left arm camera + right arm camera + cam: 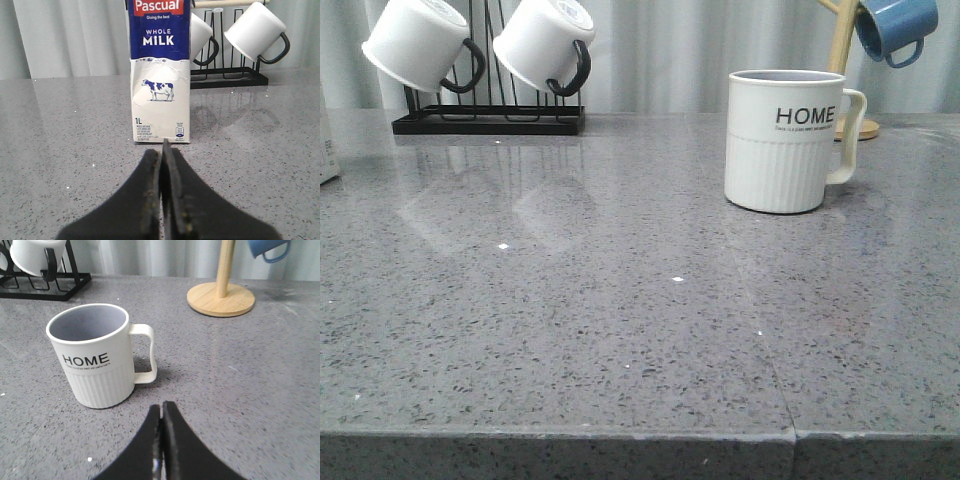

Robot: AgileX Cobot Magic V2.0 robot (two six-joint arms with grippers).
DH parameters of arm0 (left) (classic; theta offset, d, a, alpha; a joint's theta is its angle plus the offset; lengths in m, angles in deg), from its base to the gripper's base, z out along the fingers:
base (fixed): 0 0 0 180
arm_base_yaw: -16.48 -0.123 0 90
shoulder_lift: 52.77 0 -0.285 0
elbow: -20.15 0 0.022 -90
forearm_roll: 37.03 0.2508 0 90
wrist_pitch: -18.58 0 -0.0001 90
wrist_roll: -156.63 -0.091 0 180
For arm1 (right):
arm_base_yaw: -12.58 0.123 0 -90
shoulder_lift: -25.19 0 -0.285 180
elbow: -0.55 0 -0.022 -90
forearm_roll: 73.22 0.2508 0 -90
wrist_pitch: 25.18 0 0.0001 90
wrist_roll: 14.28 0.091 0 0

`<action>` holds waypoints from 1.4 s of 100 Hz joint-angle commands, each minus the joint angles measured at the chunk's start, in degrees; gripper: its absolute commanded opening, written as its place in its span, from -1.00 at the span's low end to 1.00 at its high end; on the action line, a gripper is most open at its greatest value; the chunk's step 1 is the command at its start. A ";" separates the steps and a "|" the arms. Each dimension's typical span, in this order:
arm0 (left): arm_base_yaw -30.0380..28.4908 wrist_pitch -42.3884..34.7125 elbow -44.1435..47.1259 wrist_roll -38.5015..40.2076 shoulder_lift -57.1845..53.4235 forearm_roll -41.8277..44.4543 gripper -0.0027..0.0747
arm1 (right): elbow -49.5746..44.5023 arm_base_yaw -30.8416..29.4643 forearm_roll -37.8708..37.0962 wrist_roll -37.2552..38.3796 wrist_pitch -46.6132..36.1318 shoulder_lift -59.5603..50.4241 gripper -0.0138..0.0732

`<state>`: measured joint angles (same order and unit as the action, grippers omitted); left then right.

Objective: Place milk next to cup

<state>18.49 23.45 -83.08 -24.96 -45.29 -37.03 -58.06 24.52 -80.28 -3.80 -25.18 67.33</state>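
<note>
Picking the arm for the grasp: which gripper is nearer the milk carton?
Left. The left gripper, fingers shut, sits just in front of the milk carton. The right gripper, also shut, is over by the HOME mug, with no carton in its view.

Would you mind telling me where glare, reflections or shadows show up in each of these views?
Front view: the glossy countertop mirrors the hanging white mugs faintly, with small bright specks. Left wrist view: similar mug reflections right of the milk; the shut left gripper looks soft. Right wrist view: the cup casts a soft shadow by its handle.

Closed right tool (161, 412) near cup (97, 357)
</note>
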 commanded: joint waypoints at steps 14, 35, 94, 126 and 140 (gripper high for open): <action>-0.23 -5.33 3.48 0.16 -1.66 0.00 -0.98 | 1.44 -0.04 2.03 0.21 10.35 -12.07 -0.84; -0.23 -10.87 1.52 0.16 -1.66 0.00 -0.98 | 1.44 -0.04 2.42 0.21 15.60 -16.11 -0.84; -0.23 6.05 -28.17 0.16 28.76 -0.98 -0.98 | 1.44 -0.04 2.42 0.21 15.55 -16.11 -0.84; -0.23 -8.37 -31.13 0.16 42.49 -2.03 0.41 | 1.44 -0.04 2.42 0.21 15.55 -16.11 -0.84; -0.23 -15.26 -31.13 0.16 47.72 -4.15 0.78 | 1.44 -0.04 2.42 0.21 15.55 -16.11 -0.84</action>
<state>18.49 17.02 -112.03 -24.96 -0.08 -39.91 -58.06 24.52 -77.76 -3.37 -5.65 50.91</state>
